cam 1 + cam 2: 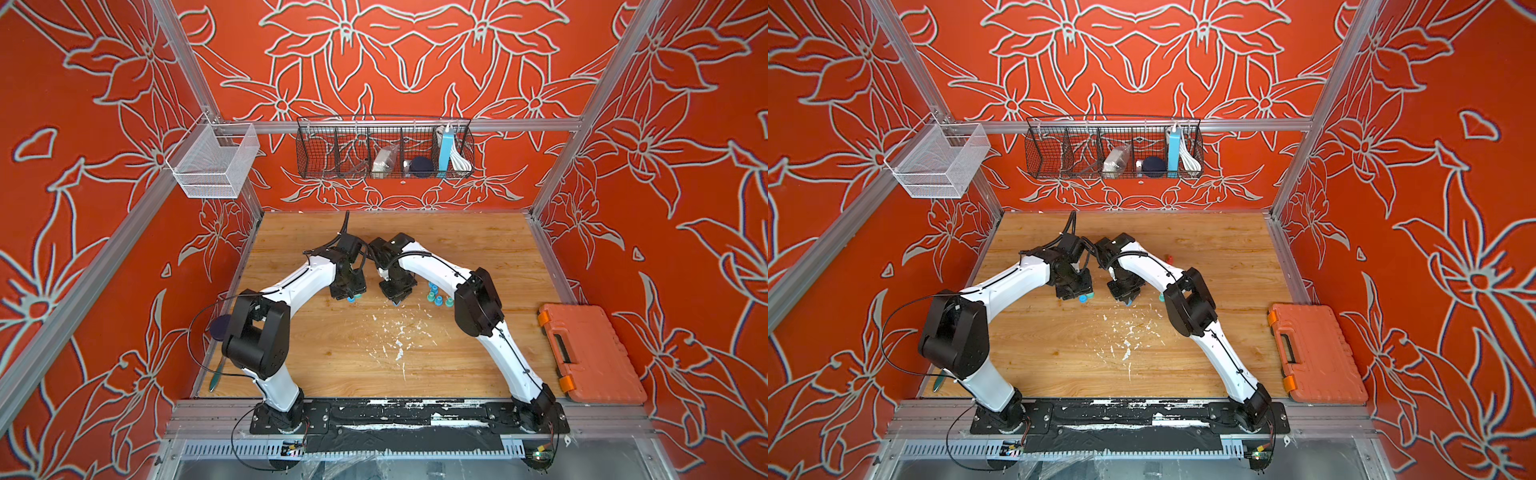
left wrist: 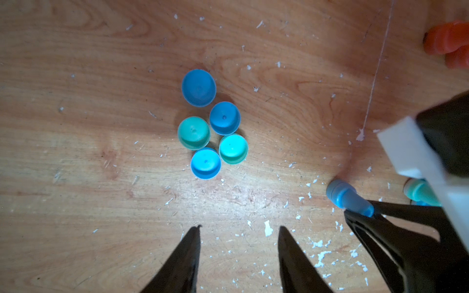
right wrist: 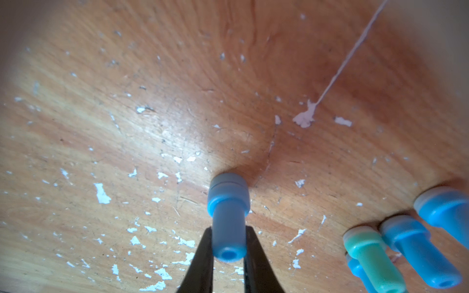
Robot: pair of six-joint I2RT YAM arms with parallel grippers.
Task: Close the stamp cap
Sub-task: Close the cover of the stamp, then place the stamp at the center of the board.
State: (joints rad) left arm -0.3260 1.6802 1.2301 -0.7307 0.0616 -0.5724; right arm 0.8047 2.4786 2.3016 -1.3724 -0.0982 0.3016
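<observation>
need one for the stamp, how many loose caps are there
5, clustered on the table: big blue cap, dark blue cap, green cap, teal cap, light blue cap. More may be hidden.

Stamps (image 3: pixel 411 243) run off the right wrist view's edge. The left wrist view's edge cuts a blurred orange object (image 2: pixel 448 41), and the right arm (image 2: pixel 418 157) hides most of a teal stamp (image 2: pixel 418 191). The right gripper (image 3: pixel 228 236) covers nearly all of the blue stamp (image 3: pixel 229 218) in both top views.
</observation>
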